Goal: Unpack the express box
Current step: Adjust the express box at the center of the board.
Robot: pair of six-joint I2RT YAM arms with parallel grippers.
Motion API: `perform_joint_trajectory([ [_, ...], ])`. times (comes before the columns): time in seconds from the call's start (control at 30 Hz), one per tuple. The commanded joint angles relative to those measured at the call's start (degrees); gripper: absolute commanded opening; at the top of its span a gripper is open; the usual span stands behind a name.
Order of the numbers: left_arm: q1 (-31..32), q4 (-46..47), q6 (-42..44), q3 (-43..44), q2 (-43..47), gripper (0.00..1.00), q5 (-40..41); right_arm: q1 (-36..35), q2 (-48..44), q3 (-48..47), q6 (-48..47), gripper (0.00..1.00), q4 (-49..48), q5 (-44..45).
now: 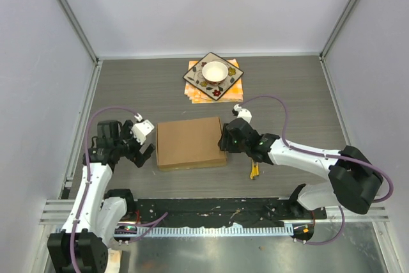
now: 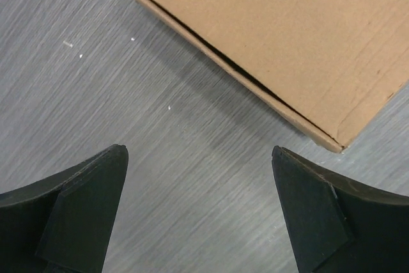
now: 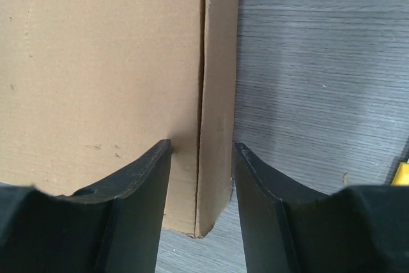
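here our right gripper point(image 3: 202, 145) straddles the right edge of the express box point(image 1: 190, 142); we cannot tell whether it grips. our left gripper point(image 2: 199, 149) gapes wide just beside the left edge.

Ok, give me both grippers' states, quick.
Left gripper: open, empty, beside the box.
Right gripper: jaws half closed astride the box's right edge; whether it grips cannot be told.
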State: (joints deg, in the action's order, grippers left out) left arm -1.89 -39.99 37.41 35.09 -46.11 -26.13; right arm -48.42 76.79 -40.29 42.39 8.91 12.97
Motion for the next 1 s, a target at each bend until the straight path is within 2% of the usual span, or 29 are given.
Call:
perform_joint_trajectory([
  [0.0,0.22,10.19,6.97,-4.58,2.86,1.00,-3.83,-0.18,0.72,-1.02,-0.38,0.49,-4.24,2.50],
  [0.07,0.31,11.59,6.72,-5.20,3.04,1.00,-5.94,-0.18,1.51,-0.31,-0.12,0.47,-5.04,2.06],
  [0.17,0.57,12.21,4.61,-4.77,0.41,1.00,-7.35,-0.62,2.57,0.83,0.85,0.37,-6.79,1.01],
  [0.2,0.57,12.13,4.34,-4.68,-0.29,1.00,-7.53,-0.71,2.74,1.35,1.11,0.30,-7.41,0.83],
  [0.3,0.75,11.86,4.51,-5.38,-1.53,1.00,-9.28,-1.76,3.36,1.97,2.08,0.16,-7.76,0.74],
  [0.47,1.27,12.48,6.01,-7.93,1.10,1.00,-9.82,-3.87,1.43,3.29,4.10,0.01,-7.41,2.32],
  [0.67,1.19,7.92,6.98,-5.83,1.46,0.97,-10.08,-5.01,-3.40,3.64,8.40,0.01,-2.85,2.94],
  [0.87,1.19,2.73,1.71,2.08,3.30,0.93,-13.94,-7.30,-11.73,1.36,11.13,0.01,6.02,3.81],
  [0.97,1.10,-2.43,3.97,6.11,3.31,0.90,-16.49,-7.47,-15.52,0.57,12.45,0.01,10.33,3.73],
])
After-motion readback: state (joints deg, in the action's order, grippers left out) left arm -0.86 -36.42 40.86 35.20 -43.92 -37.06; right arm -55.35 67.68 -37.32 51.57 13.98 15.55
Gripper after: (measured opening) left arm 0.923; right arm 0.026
